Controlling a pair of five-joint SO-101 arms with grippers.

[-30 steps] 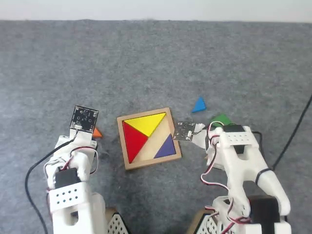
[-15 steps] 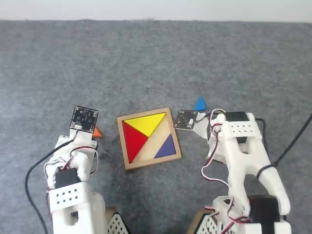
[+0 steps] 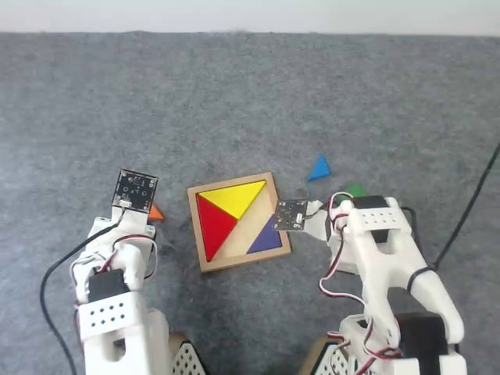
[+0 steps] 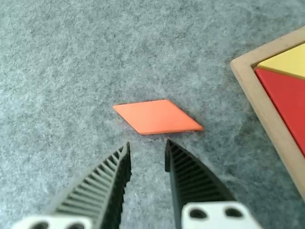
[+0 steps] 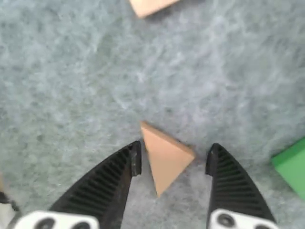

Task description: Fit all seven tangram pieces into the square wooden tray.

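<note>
Tan triangle [image 5: 164,157] inside right tool [image 5: 175,153] | orange parallelogram [image 4: 157,117] near left tool [image 4: 147,147]

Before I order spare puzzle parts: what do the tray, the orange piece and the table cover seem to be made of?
The tray looks like pale unpainted wood: matte tan rim. The orange piece seems a thin flat tile, likely painted wood, perhaps plastic; its coat is even and matte. The table cover looks like grey felt or short carpet: fuzzy, mottled.
</note>
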